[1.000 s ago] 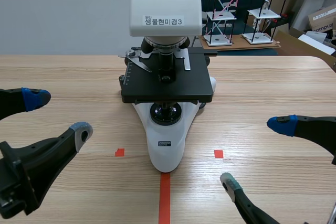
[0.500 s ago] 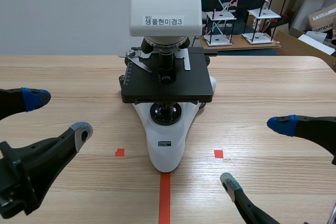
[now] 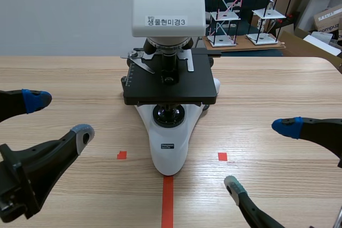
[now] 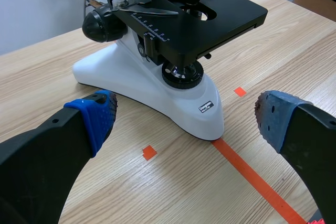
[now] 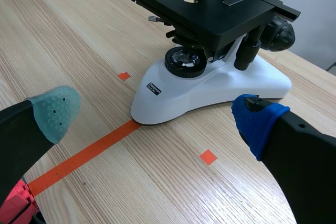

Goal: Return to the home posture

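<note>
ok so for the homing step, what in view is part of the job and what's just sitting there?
Part of the job:
- left tool, open, holding nothing
- right tool, open, holding nothing

Just sitting there:
- microscope, on the table between the tools, touched by neither
- rack models behind the table
- box at the far right

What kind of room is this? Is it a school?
Probably a science lab or classroom. A microscope stands on a wooden table. Stick model towers and cardboard boxes sit behind it.
</note>
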You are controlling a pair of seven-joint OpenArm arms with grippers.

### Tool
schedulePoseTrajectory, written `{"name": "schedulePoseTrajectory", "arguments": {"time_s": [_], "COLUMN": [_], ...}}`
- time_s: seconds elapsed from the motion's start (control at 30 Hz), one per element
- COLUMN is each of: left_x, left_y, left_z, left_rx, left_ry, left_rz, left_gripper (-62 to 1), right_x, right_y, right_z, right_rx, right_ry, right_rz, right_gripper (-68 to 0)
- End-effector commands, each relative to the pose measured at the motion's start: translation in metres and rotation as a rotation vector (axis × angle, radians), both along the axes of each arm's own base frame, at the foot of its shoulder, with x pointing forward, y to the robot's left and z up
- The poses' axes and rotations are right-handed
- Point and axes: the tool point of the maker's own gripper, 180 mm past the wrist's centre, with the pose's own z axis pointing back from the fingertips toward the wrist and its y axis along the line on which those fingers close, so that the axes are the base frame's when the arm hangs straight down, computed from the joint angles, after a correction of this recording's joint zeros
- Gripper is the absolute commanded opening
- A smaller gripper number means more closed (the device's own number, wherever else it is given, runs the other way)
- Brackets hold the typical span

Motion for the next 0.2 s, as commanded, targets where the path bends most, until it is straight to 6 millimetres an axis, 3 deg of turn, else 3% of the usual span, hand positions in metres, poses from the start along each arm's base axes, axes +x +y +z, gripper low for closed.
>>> {"name": "schedulePoseTrajectory", "arguments": {"time_s": [0.0,0.17], "left_x": [0.0002,0.0002], "left_y": [0.0006,0.0006], "left_z": [0.0038,0.0038], "left_rx": [-0.009,-0.009], "left_ry": [-0.011,-0.011], "left_rz": [0.003,0.003], "left_gripper": [-5.6,-5.6], "right_x": [0.0052,0.0052], "right_y": [-0.0025,-0.0025], "right_z": [0.0090,0.0090], "right_rx": [0.015,0.015], "right_ry": [-0.035,-0.036], "right_rz": [-0.008,-0.008], "right_gripper": [-3.3,-3.3]}}
